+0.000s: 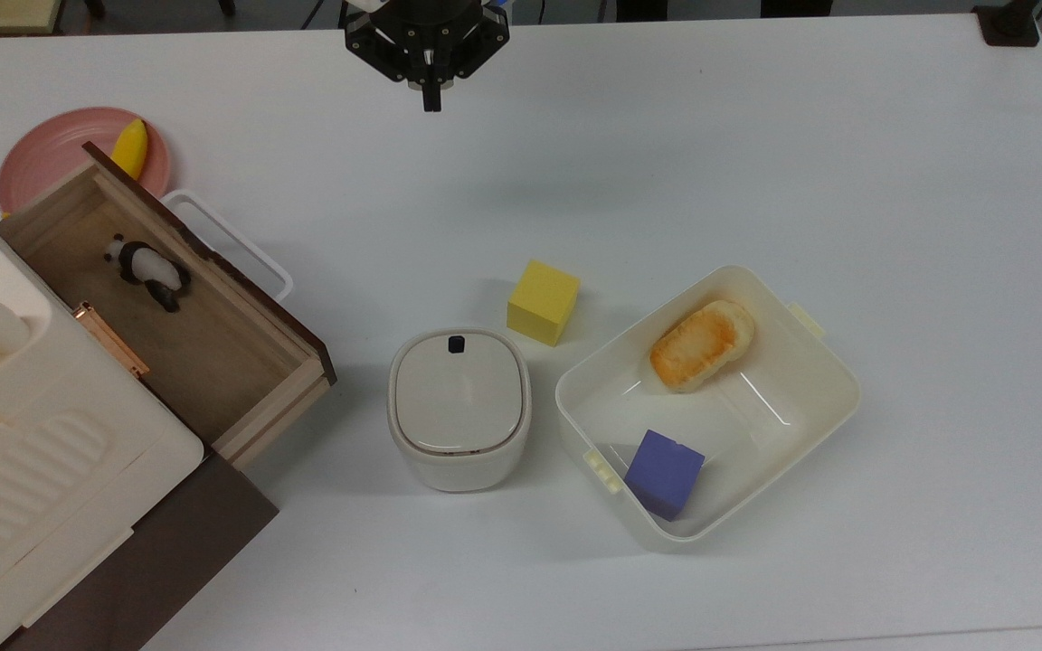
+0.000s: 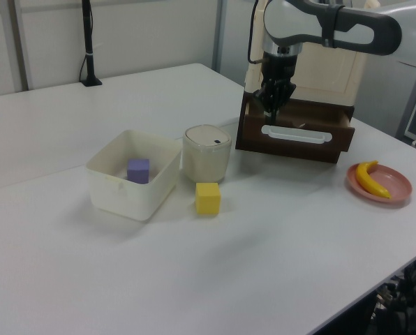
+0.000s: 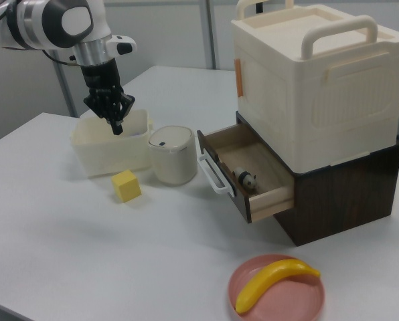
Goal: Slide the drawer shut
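The drawer (image 1: 206,351) stands pulled out of the dark cabinet at the top view's left, a light-wood box with a dark brown front and a white loop handle (image 1: 230,242). A small panda figure (image 1: 146,269) lies inside it. My gripper (image 1: 431,105) hangs above the bare table at the far edge, well to the top view's right of the drawer, shut with nothing between its fingers. In the left view the gripper (image 2: 271,112) appears in front of the drawer (image 2: 294,137). In the right view the gripper (image 3: 116,128) hangs far from the drawer (image 3: 252,179), over by the white bin.
A pink plate (image 1: 42,163) with a banana (image 1: 130,148) sits behind the drawer. A yellow cube (image 1: 543,302), a white lidded pot (image 1: 459,407) and a white bin (image 1: 810,398) holding bread (image 1: 700,344) and a purple cube (image 1: 663,474) fill mid-table. A cream box (image 3: 316,80) tops the cabinet.
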